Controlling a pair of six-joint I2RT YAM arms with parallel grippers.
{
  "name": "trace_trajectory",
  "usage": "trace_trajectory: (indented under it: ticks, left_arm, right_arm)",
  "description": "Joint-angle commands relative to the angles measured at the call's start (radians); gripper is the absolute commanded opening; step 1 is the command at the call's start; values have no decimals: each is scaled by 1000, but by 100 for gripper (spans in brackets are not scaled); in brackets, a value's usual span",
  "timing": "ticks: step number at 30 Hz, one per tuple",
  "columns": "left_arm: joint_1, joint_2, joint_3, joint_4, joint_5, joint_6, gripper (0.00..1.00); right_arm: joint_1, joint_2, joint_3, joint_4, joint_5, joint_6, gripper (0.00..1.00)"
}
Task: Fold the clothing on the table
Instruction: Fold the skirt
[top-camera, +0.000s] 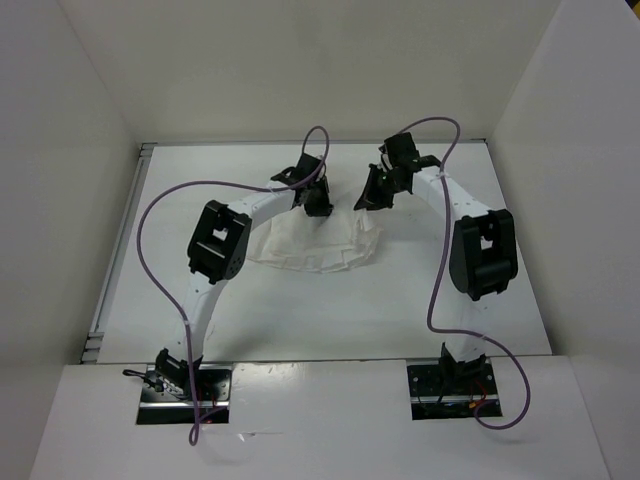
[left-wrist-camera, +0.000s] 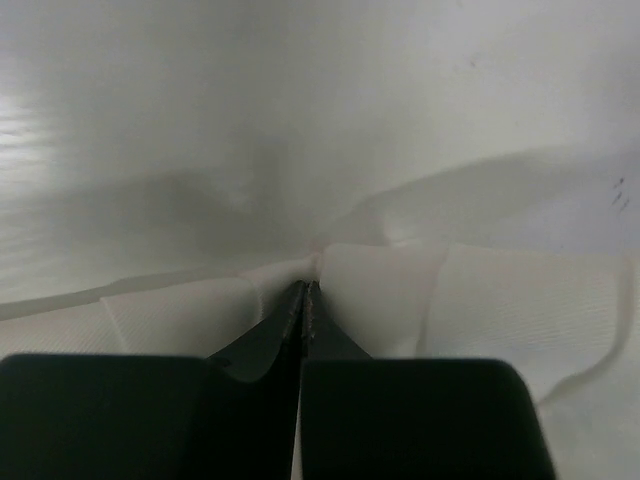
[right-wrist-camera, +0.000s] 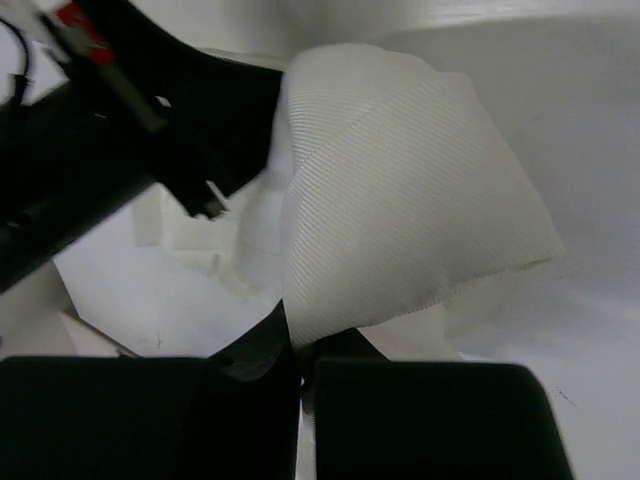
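White walls (top-camera: 60, 200) enclose the table (top-camera: 300, 320); purple cables (top-camera: 150, 215) loop above. The clothing (top-camera: 315, 245) lies mid-table, its left edge under the left arm (top-camera: 225, 240). The left fingers (left-wrist-camera: 300, 310) are closed, pinching a fold; the right fingers (right-wrist-camera: 285, 350) clamp a raised corner.

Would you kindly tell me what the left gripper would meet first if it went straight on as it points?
The left gripper is shut on the thin white pleated fabric garment, so that pinched fold comes first; beyond it, seemingly bare matte white tabletop, though depth is unclear.

White arms (top-camera: 203, 300), black joints (top-camera: 218, 242) (purple cables (top-camera: 148, 215) too)
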Motion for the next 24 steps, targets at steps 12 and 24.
trace_trajectory:
  ticks: [12, 24]
  left_arm:
    - [-97, 62, 70, -86, 30, -11, 0]
    - [-48, -169, -103, -63, 15, -11, 7]
  right_arm:
    - [13, -157, 137, -7, -127, 16, 0]
    - [4, -217, 22, -34, -81, -33, 0]
